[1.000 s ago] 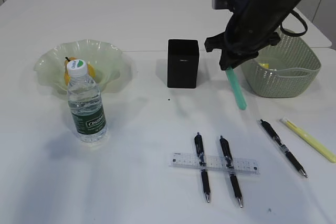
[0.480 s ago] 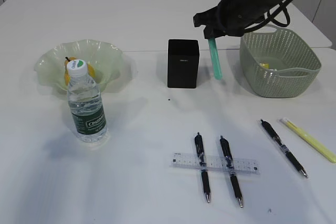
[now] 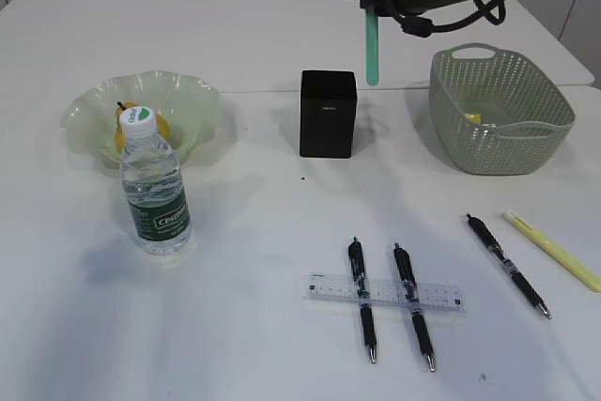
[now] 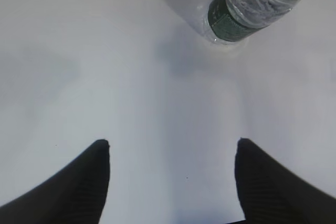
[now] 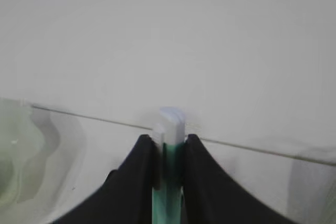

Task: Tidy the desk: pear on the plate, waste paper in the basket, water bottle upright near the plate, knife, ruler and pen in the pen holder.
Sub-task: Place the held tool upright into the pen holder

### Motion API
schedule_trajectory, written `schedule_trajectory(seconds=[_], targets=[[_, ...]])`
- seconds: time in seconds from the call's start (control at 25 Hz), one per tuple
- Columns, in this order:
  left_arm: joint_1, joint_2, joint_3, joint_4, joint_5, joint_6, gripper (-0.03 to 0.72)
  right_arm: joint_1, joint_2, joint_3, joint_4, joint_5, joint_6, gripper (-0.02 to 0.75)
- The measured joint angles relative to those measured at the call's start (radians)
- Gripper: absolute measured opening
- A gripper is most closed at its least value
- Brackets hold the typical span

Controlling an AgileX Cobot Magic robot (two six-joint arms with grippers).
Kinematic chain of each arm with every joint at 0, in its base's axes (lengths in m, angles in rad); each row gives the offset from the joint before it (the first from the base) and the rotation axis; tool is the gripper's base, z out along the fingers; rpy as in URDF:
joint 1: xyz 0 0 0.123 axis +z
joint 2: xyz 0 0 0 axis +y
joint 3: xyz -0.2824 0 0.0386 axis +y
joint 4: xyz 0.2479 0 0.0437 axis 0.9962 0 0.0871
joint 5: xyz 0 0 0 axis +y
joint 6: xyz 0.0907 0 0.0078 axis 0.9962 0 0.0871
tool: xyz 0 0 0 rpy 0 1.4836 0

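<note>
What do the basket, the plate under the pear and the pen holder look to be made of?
Basket: likely moulded plastic, matte sage green, with a regular perforated wall and moulded handle. Plate: translucent pale green with a wavy rim and soft sheen, glass or clear plastic, cannot tell which. Pen holder: opaque matte black box, probably plastic; look leaves it open.

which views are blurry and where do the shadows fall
Exterior view: sharp, with soft shadows by the bottle and black holder. Left wrist view: bottle slightly soft, faint shadows on the table. Right wrist view: hazy throughout, the green knife between the fingers is blurred.
</note>
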Motion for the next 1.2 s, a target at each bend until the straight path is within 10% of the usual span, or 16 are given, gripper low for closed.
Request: schedule_trajectory(seconds=[1.2], targets=[[0.0, 0.0, 0.0, 0.0, 0.0, 0.0, 0.526, 0.043, 0.178, -0.088, 0.003, -0.193, 0.005, 0.121]])
